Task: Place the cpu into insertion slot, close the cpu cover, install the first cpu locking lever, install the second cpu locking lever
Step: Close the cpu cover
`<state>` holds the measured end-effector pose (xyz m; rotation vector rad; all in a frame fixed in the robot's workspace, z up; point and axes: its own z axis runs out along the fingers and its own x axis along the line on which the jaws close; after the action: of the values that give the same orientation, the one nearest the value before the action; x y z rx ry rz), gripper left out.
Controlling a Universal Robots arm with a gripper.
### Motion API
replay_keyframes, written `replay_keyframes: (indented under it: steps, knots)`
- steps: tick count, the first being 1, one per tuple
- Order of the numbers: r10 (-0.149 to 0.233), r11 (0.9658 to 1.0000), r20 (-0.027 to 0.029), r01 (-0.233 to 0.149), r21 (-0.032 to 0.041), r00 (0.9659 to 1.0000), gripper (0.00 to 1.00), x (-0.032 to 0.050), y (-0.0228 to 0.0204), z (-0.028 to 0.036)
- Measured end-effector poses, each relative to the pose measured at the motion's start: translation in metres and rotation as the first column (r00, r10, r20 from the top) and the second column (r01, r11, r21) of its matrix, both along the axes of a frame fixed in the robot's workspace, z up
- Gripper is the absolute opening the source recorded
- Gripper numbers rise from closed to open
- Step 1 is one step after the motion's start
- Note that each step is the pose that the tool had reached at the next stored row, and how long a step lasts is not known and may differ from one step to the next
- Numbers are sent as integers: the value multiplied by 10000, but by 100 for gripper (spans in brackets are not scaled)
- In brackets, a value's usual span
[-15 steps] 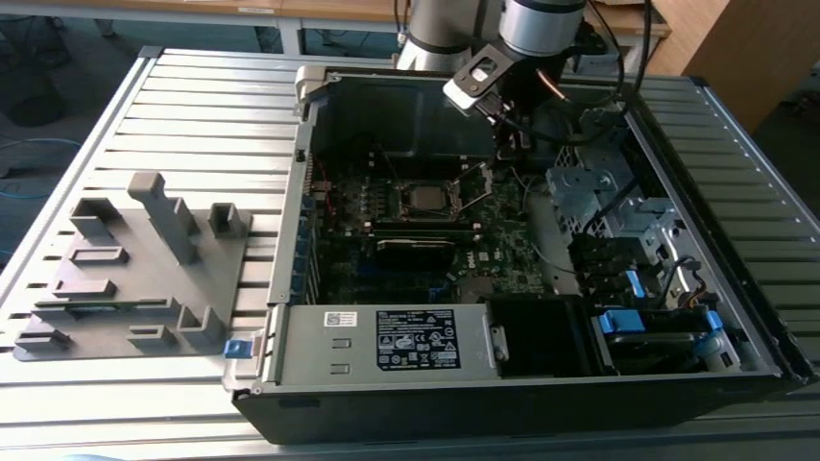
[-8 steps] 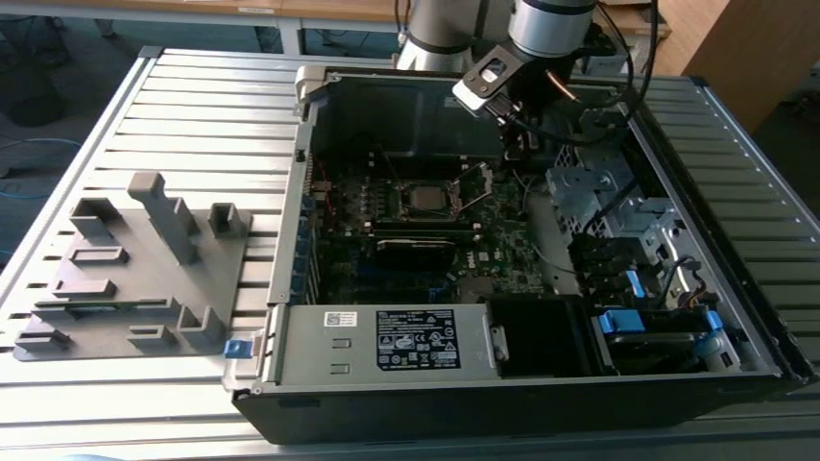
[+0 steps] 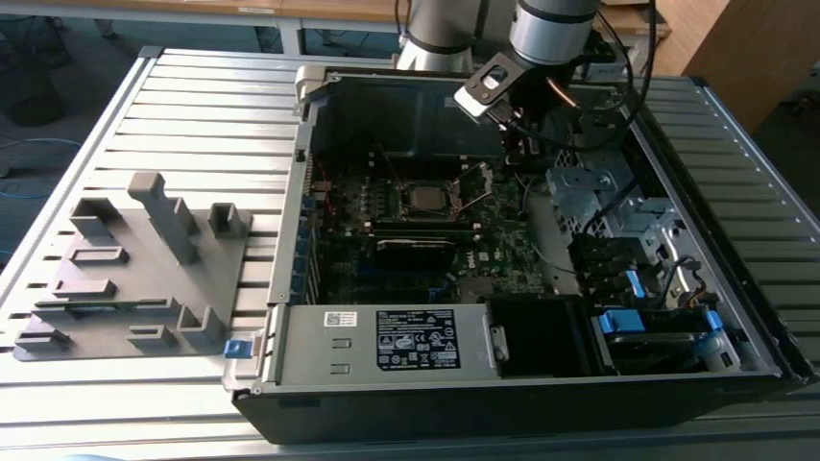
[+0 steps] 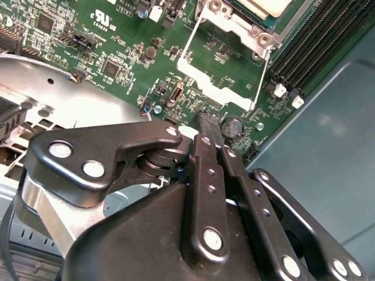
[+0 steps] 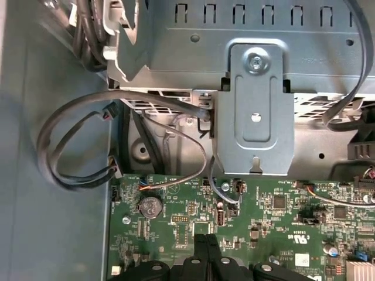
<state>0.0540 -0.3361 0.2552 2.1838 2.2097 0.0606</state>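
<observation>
In the exterior view the cpu [image 3: 425, 199] lies flat in the insertion slot [image 3: 402, 200] near the middle of the dark green motherboard [image 3: 384, 264]. The cpu cover [image 3: 481, 182], a thin silvery frame, stands tilted up at the slot's side toward the exterior view's right. My gripper [image 3: 519, 152] hangs just beyond the raised cover, above the board. In the second wrist view its black fingers are pressed together with nothing between them. The tip [image 4: 206, 124] sits close to the cover's free edge [image 4: 220, 91], with a corner of the cpu [image 4: 266, 4] beyond. The first wrist view shows the shut tip [image 5: 208, 241] over the board.
The open computer case holds a power supply [image 3: 384, 341], a drive cage [image 3: 602, 206] and blue-tabbed bays. A metal bracket [image 5: 255, 111], looping cables [image 5: 76, 146] and a coin battery [image 5: 149, 206] lie near the gripper. Memory slots [image 4: 310, 41] flank the socket. A grey fixture block [image 3: 134, 269] sits outside the case.
</observation>
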Motion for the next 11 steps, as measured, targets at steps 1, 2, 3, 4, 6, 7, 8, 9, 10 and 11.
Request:
replay_keyframes:
  steps: [1,2,3,4,6,7,8,9,10,11]
  knots:
    - [-3,10000,0,3,0,10000,11,2,0,-16]
    - [-6,10000,0,6,0,10000,11,3,0,-32]
    - [-10,10000,0,10,1,10000,11,3,0,-48]
    - [-16,10000,0,16,1,10000,11,3,0,-62]
    - [-22,10000,1,22,3,10000,11,4,0,-87]
    - [-25,10000,0,25,1,10000,11,4,0,-94]
    - [-27,10000,0,27,1,10000,11,4,0,-99]
    - [-28,10000,0,28,1,10000,11,4,0,-106]
    - [-29,10000,0,29,1,10000,11,4,0,-114]
    - [-29,10000,0,29,2,10000,11,4,0,-124]
